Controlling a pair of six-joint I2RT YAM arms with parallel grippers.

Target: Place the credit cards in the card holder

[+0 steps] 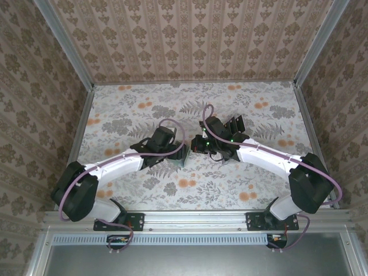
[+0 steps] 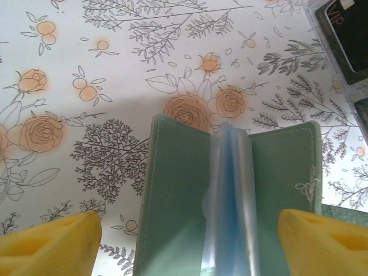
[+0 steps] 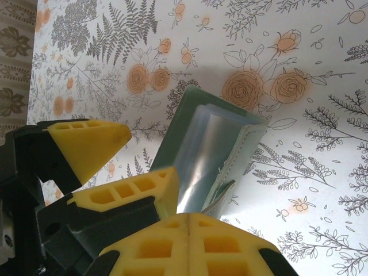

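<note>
While the holder [image 2: 230,190] stands splayed open mid-table, clear sleeves fanned at the spine, I note risks. Left gripper [image 2: 187,244]: jaws wide, straddling the covers. One pad touches, the other looks just apart, so I cannot call it a firm hold. Right gripper [image 3: 190,227], just beside at the holder's 2 o'clock in the top view: fully closed; whether it pinches a card I cannot tell. Cards [image 2: 345,34] sit in the rack [image 2: 344,87], farther out at 2 o'clock. Judged hazards: a nudge tips or folds the holder; limp sleeves deflect a card.

Card holder [image 2: 172,195] — sage-green, open, sleeves fanned, black credit cards [image 2: 345,34] near
</note>
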